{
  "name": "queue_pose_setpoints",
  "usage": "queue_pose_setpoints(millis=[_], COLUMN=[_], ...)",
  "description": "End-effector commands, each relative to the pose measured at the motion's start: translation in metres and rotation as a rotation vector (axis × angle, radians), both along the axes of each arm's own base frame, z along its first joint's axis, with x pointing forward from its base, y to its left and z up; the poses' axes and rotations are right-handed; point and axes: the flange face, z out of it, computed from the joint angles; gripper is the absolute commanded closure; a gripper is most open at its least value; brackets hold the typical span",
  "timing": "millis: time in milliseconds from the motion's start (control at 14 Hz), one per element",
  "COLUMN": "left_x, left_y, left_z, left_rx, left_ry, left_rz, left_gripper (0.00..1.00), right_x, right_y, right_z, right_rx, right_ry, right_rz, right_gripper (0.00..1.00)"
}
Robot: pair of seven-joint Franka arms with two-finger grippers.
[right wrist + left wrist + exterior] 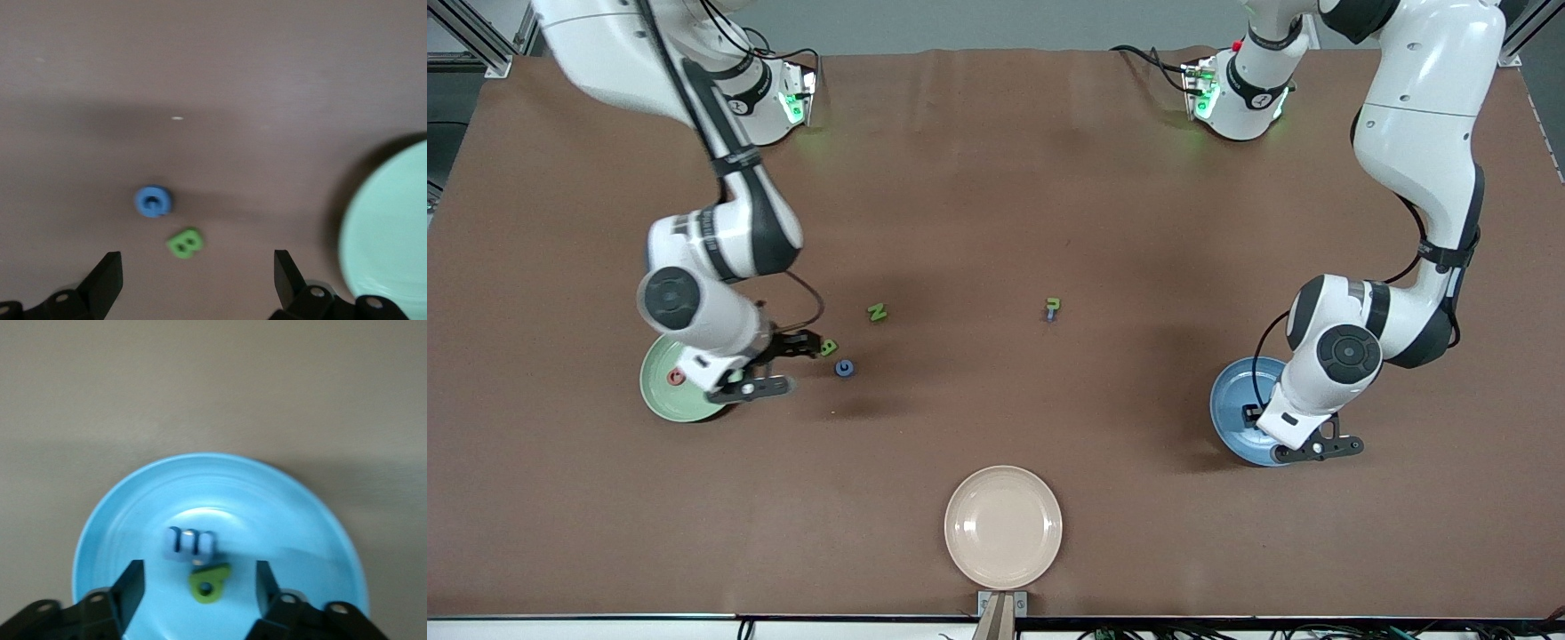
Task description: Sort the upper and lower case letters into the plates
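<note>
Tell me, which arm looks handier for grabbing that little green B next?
The right arm. Its open gripper hangs beside the green B, by the green plate. The left gripper is over the blue plate, at the table's left-arm end.

left pincer point(200, 587): fingers spread, arm bent low | right pincer point(197, 277): fingers wide apart

robot lab for sure: brown-covered table point(996, 178), aluminium framing point(480, 44) in the corners, cables point(1227, 633) everywhere
</note>
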Motion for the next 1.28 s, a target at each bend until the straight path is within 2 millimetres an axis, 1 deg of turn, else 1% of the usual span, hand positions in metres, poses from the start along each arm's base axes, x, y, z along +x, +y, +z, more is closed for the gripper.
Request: queue_pose_setpoints(millis=[0,71,143,214,285,356,428,499,570,713,784,855,926,998,1069,1140,1211], left_x=[-0.017,-0.024,-0.034,-0.045,-0.057,-0.068,-0.082,-0.099,-0.117,-0.134,-0.143,-0.159,-0.167,-0.173,-0.178,-0.184,-0.186], left_y=[-0.046,-0.069,-0.094,-0.122,-0.153,-0.177,-0.206,-0.235,-0.264,-0.287,-0.297,-0.318,-0.327,-0.333,-0.339,-0.345,-0.347], left_z=[0.047,0.058,0.064,0.065,0.061,0.056,0.05,0.039,0.03,0.025,0.011,0.002,-0.007,-0.013,-0.018,-0.021,-0.023], left_rx=[-0.019,-0.033,-0.052,-0.073,-0.095,-0.108,-0.118,-0.116,-0.11,-0.11,-0.105,-0.105,-0.107,-0.111,-0.113,-0.111,-0.109], left_ry=[0.017,0.02,0.026,0.036,0.046,0.056,0.068,0.082,0.088,0.089,0.104,0.111,0.11,0.108,0.108,0.109,0.108], left_rz=[0.045,0.069,0.097,0.141,0.18,0.205,0.215,0.228,0.236,0.286,0.318,0.334,0.373,0.418,0.455,0.478,0.504], left_gripper=[0.0,0.0,0.0,0.0,0.0,0.01,0.03,0.05,0.07,0.1,0.1,0.1,0.11,0.12,0.12,0.14,0.15], right_x=[-0.005,-0.005,-0.004,-0.004,-0.004,-0.001,-0.001,-0.001,-0.004,-0.006,-0.009,-0.01,-0.01,-0.011,-0.011,-0.012,-0.014], right_y=[0.037,0.04,0.04,0.04,0.038,0.036,0.033,0.032,0.037,0.041,0.046,0.045,0.043,0.04,0.04,0.04,0.039], right_z=[-0.033,-0.045,-0.058,-0.07,-0.078,-0.077,-0.082,-0.087,-0.094,-0.098,-0.098,-0.1,-0.1,-0.103,-0.103,-0.103,-0.106], right_rx=[0.005,0.006,0.004,0.002,-0.005,-0.004,-0.005,-0.006,-0.003,-0.001,-0.002,-0.003,-0.004,-0.007,-0.007,-0.008,-0.01], right_ry=[-0.033,-0.044,-0.051,-0.055,-0.052,-0.055,-0.047,-0.041,-0.039,-0.046,-0.043,-0.039,-0.036,-0.029,-0.027,-0.025,-0.019], right_rz=[-0.008,-0.003,-0.001,0.005,0.021,0.037,0.073,0.085,0.087,0.088,0.098,0.098,0.095,0.09,0.093,0.093,0.093], right_gripper=[0.0,0.0,0.0,0.0,0.0,0.0,0.0,0.0,0.01,0.06,0.08,0.11,0.14,0.18,0.21,0.27,0.33])
